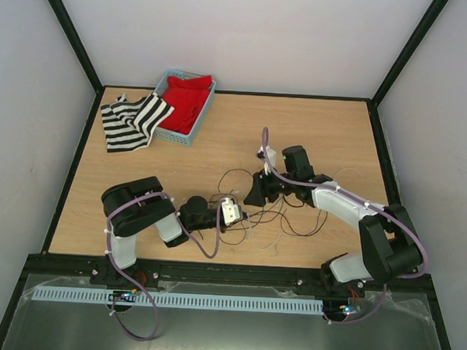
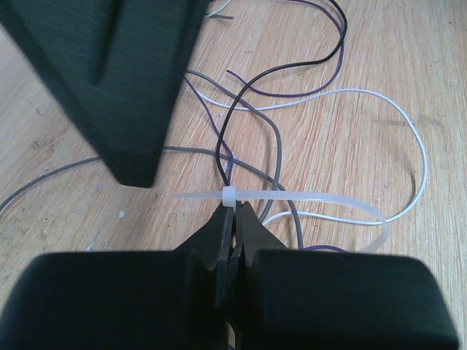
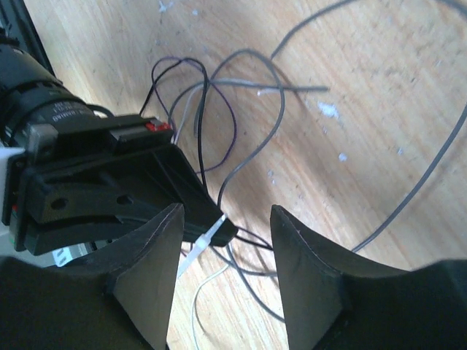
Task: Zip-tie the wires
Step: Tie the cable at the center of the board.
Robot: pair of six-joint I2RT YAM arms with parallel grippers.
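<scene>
Plainly, the zip tie point(image 2: 314, 197) was pinched at its head by the left gripper point(image 2: 230, 213), whose jaws were pressed together on it. The strip was bent round into a wide, slack loop just above the wooden table point(image 2: 408, 58). The right gripper point(image 3: 222, 270) was held just beside it with its fingers point(image 3: 149, 277) spread apart and nothing between them.

Because the loop was not yet drawn tight, the wires point(image 2: 424, 164) could be lost from it if the tie were tugged or tilted. The hold on the head was narrow, so it could be twisted loose by a hard pull. A loose strand could also be caught along with the thin tail.

The head and loop were shown best by the left wrist view, though which strands ran through the loop could not be told. The parted fingers and the tail poking out were shown clearly by the right wrist view.
</scene>
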